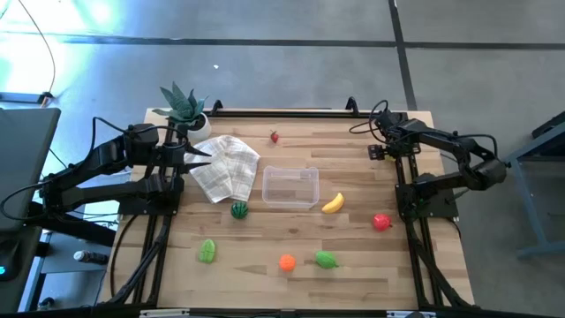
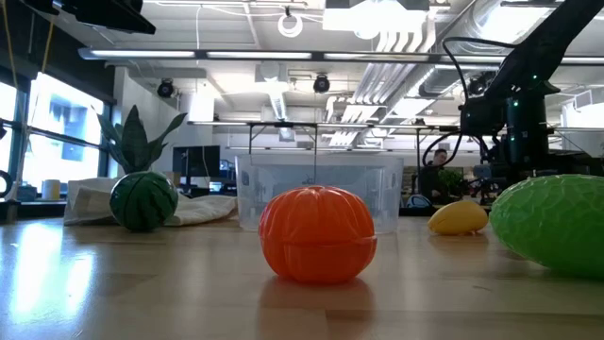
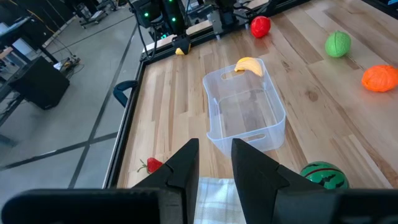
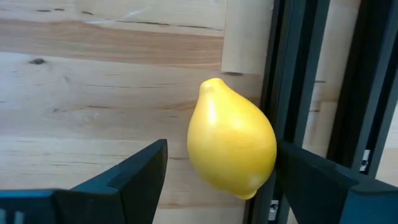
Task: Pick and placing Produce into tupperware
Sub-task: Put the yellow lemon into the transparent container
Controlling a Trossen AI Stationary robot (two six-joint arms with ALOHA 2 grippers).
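The clear, lidless tupperware (image 1: 290, 186) (image 3: 244, 109) stands empty at the table's middle on its flat bottom. Toy produce lies around it: a banana (image 1: 333, 203), a watermelon (image 1: 239, 209), an orange (image 1: 287, 261) (image 2: 317, 234), two green pieces (image 1: 207, 251) (image 1: 326, 260), a red fruit (image 1: 381, 222) and a strawberry (image 1: 274, 136). My right gripper (image 1: 380, 150) (image 4: 222, 149) is open at the table's far right, its fingers on either side of a yellow lemon (image 4: 231, 140) lying on the wood. My left gripper (image 1: 205, 157) (image 3: 215, 149) hovers open over a checked cloth (image 1: 225, 168). My right gripper comes at the lemon from above, one finger on each side of its middle. The finger (image 4: 317, 180) by the rail meets the lemon's outline, but I cannot tell whether it touches. The other finger (image 4: 134, 174) stands clear. The lemon rests on the table.
A black frame rail (image 4: 298, 74) runs right beside the lemon, along the table's right edge. A potted plant (image 1: 185, 110) stands at the far left corner behind the cloth. The banana lies between the tupperware and the right arm.
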